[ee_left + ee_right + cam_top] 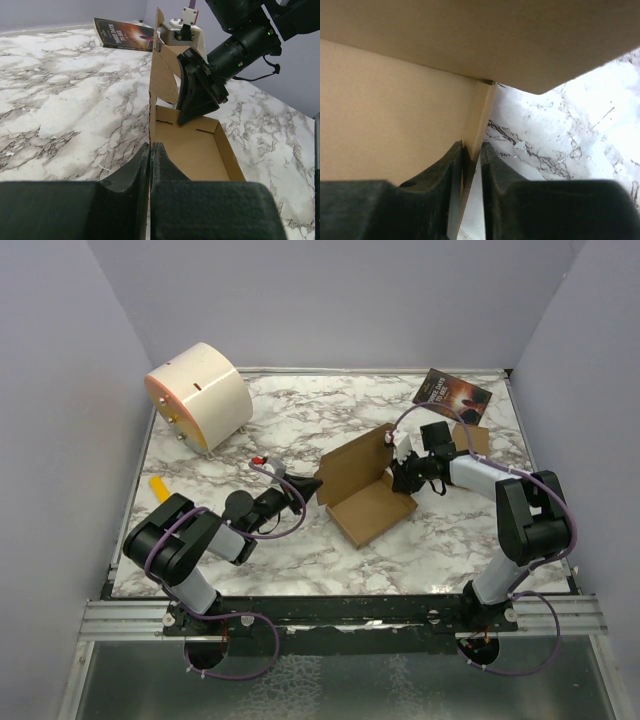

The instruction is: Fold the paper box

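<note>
The paper box (pixel 372 508) lies at the table's middle as a shallow brown tray with its lid panel (pixel 352 465) standing up at the back. My left gripper (pixel 306 487) is shut on the left end of that upright panel; in the left wrist view my gripper (pixel 150 148) pinches the panel's thin edge, with the tray (pixel 195 150) to its right. My right gripper (pixel 404 476) is at the tray's far right corner, under the lid. In the right wrist view my gripper (pixel 471 148) is closing on a narrow cardboard wall (pixel 482 107). It also shows in the left wrist view (pixel 183 119).
A cream cylinder (pixel 200 395) lies at the back left. A dark booklet (pixel 452 395) lies at the back right and shows in the left wrist view (pixel 125 34). A small brown cardboard piece (pixel 478 438) sits behind the right arm. A yellow strip (pixel 160 488) lies at the left edge.
</note>
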Tool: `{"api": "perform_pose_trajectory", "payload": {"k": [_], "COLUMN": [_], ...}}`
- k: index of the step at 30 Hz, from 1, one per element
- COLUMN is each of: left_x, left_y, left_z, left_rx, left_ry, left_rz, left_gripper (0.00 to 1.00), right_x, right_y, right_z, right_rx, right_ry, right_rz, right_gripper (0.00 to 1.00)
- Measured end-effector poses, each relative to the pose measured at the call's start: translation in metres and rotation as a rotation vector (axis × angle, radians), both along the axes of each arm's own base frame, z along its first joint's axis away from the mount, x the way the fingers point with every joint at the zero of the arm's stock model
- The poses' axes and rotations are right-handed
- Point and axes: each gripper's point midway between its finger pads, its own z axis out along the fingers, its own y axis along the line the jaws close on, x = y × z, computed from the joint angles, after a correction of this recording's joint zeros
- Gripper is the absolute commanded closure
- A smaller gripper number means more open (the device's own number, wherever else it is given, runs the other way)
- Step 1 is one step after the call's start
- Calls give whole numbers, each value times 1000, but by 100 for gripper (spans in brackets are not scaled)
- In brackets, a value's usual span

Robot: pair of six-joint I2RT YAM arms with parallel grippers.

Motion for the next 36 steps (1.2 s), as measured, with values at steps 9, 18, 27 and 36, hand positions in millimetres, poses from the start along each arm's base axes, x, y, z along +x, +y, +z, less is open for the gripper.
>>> {"api": "perform_pose_trajectory", "payload": {"k": [9,18,27,36], "left_x": [-3,-3,-2,-2], "left_y": [-3,-3,-2,-2], "left_z": [2,4,4,7], "left_rx": [-7,-10,-5,-4], "left_ry": [3,-4,-11,-23], "left_rz": [-11,-10,-8,-8], "left_gripper": [100,100,100,100], "right_x": [9,8,3,4], "right_y": [-7,-6,-8,-10], "right_z": [-2,-1,1,10], "right_rx": [-75,-97,-90,-53], "right_ry": [-46,-69,-58,-68], "right_rz": [-47,-35,-17,-19], "right_gripper": [99,69,62,72]}}
